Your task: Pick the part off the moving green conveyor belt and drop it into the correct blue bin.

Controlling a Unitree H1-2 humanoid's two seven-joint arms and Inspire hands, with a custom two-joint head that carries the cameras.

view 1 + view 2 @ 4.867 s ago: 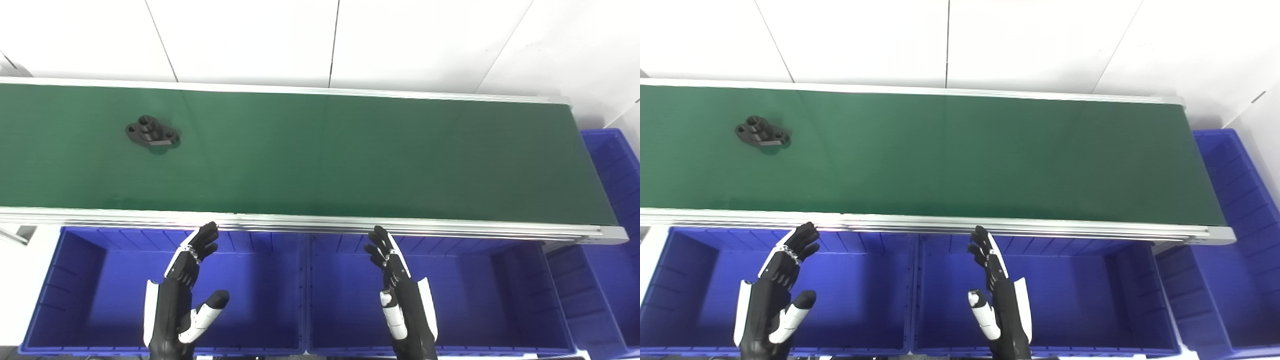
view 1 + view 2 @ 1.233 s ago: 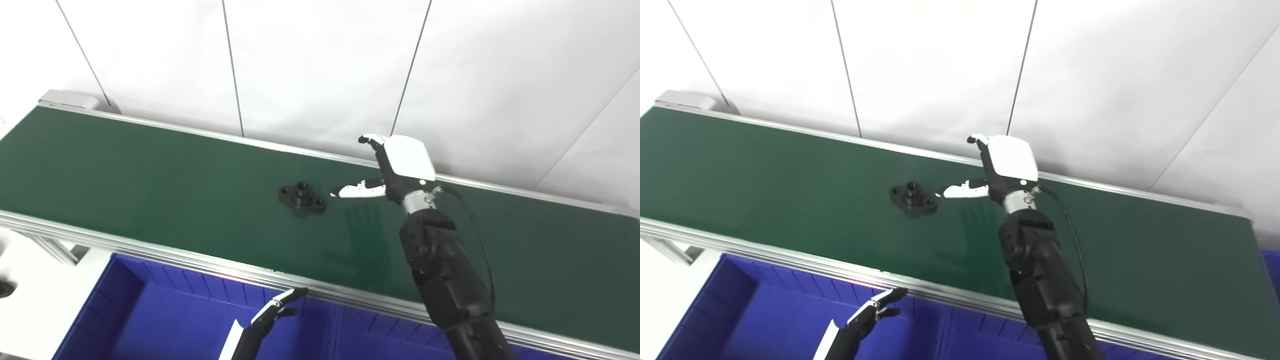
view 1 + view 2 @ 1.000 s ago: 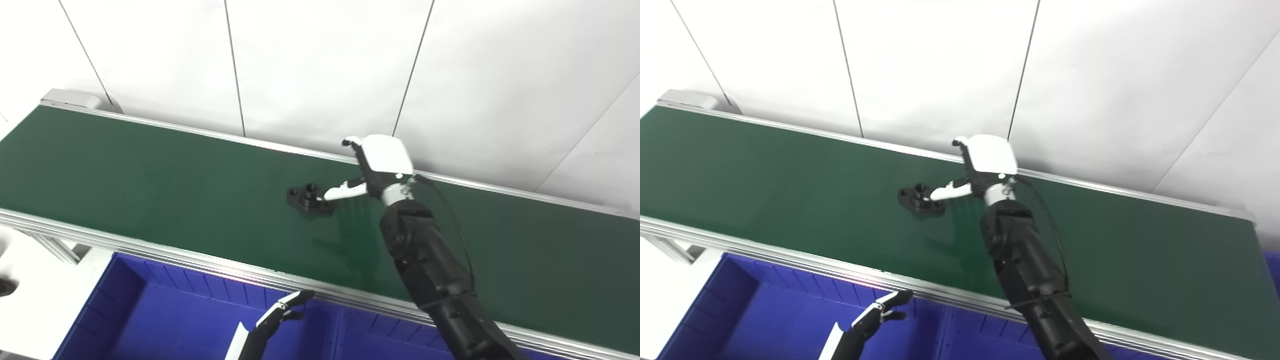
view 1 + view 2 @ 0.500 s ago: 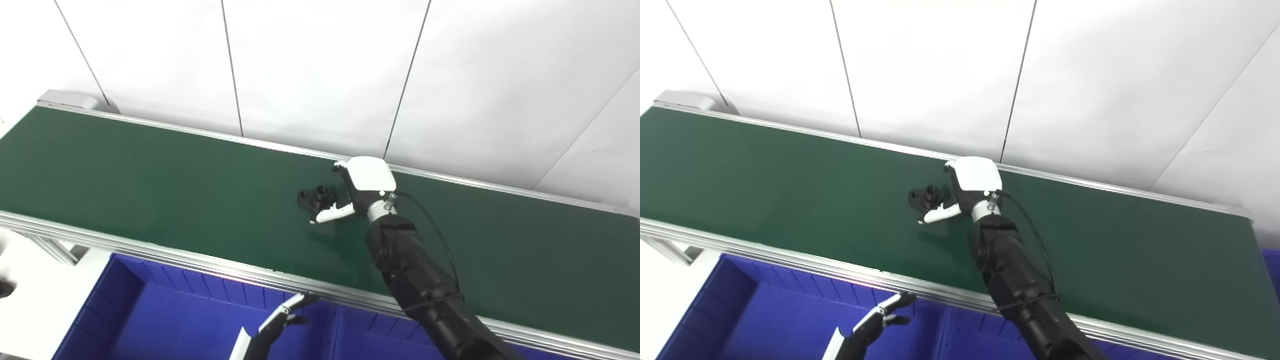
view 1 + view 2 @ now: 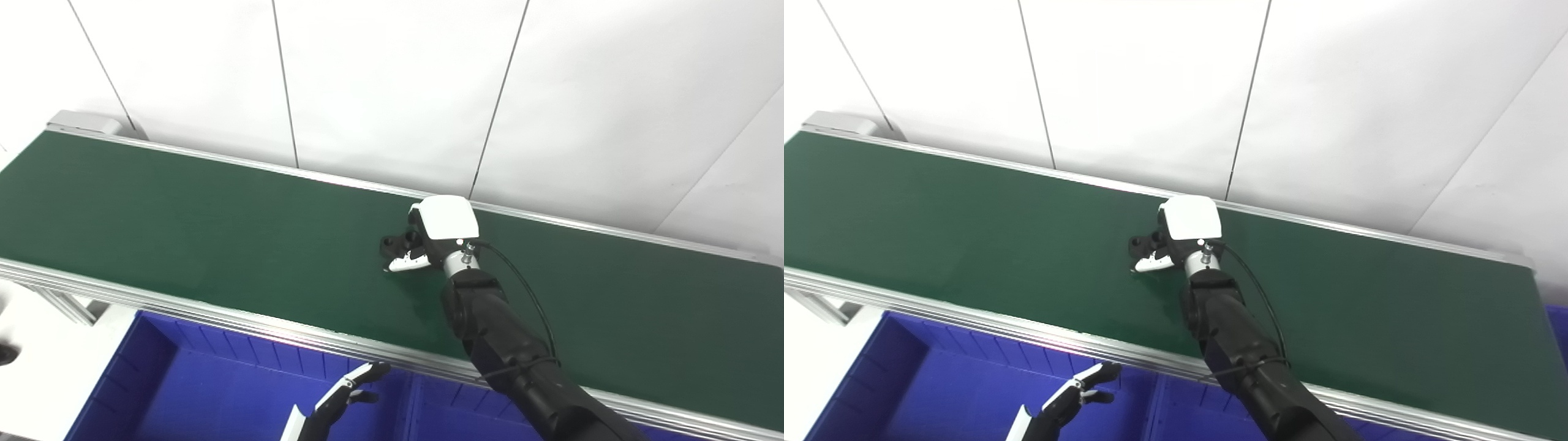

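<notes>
A black flanged part (image 5: 393,244) lies on the green conveyor belt (image 5: 184,233), near its far rail. My right hand (image 5: 436,237) is stretched over the belt and curled down on the part: the white thumb presses its near side, and the fingers are hidden under the white back of the hand. Only the part's left end shows (image 5: 1139,245). My left hand (image 5: 335,403) hovers low at the bottom edge over a blue bin (image 5: 202,392), fingers spread, holding nothing.
Aluminium rails run along both long sides of the belt. A second blue bin (image 5: 465,419) adjoins the first below the near rail. A white panelled wall stands right behind the belt. The belt's left end has a grey end cap (image 5: 82,121).
The part has ridden rightward along the belt. My right hand dropped onto it and the thumb swung in against its near side. The left hand barely moved.
</notes>
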